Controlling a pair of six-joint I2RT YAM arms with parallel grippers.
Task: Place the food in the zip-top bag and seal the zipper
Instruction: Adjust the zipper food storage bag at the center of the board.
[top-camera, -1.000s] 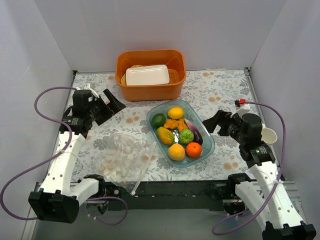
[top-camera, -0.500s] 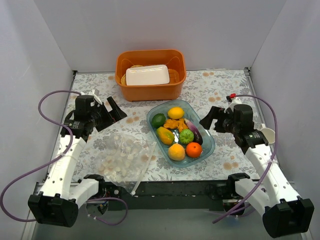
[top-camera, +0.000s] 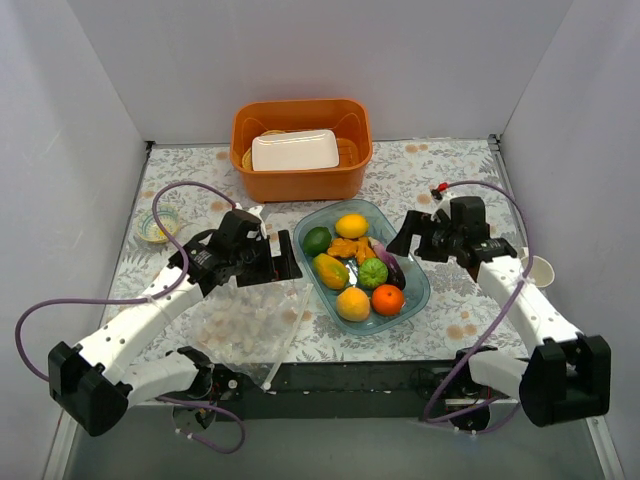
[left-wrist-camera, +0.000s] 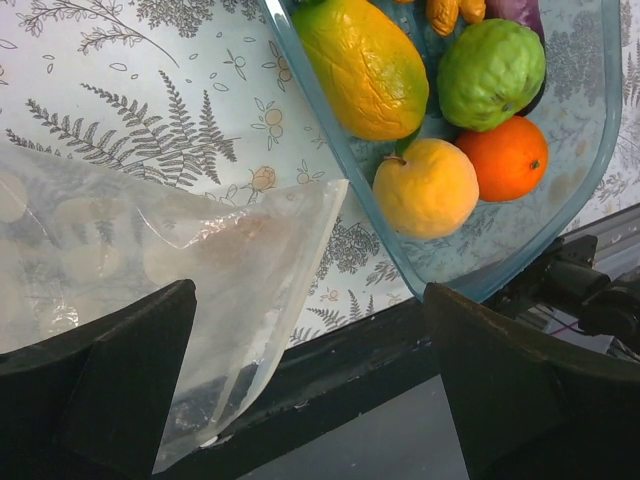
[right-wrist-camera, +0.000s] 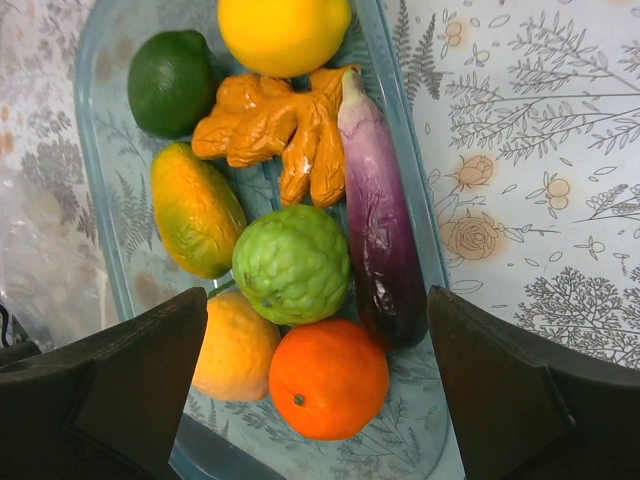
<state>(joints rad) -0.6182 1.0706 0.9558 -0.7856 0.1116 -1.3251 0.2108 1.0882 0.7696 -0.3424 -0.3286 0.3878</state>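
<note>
The food lies in a clear blue tray (top-camera: 418, 300): lemon (right-wrist-camera: 283, 30), lime (right-wrist-camera: 170, 80), ginger-shaped piece (right-wrist-camera: 275, 125), purple eggplant (right-wrist-camera: 375, 220), mango (right-wrist-camera: 195, 210), bumpy green fruit (right-wrist-camera: 292, 262), orange (right-wrist-camera: 328, 378) and a yellow citrus (right-wrist-camera: 235, 345). The zip-top bag (top-camera: 245, 325) lies flat and crinkled left of the tray, its whitish zipper (top-camera: 285, 340) along the right edge. My left gripper (top-camera: 283, 258) hangs open over the bag's far right corner (left-wrist-camera: 300, 215), holding nothing. My right gripper (top-camera: 405, 236) is open above the tray's right side, the fruit showing between its fingers (right-wrist-camera: 120, 370).
An orange bin (top-camera: 300, 182) holding a white tray (top-camera: 295, 150) stands at the back. A small round dish (top-camera: 158, 227) sits at the far left, a white cup (top-camera: 541, 270) at the right wall. The table's black front edge (left-wrist-camera: 330, 375) runs just below the bag.
Both arms swung inward. The left gripper moved right from the far left to the bag's corner by the tray, uncovering the small dish. The right gripper moved left to the tray.
</note>
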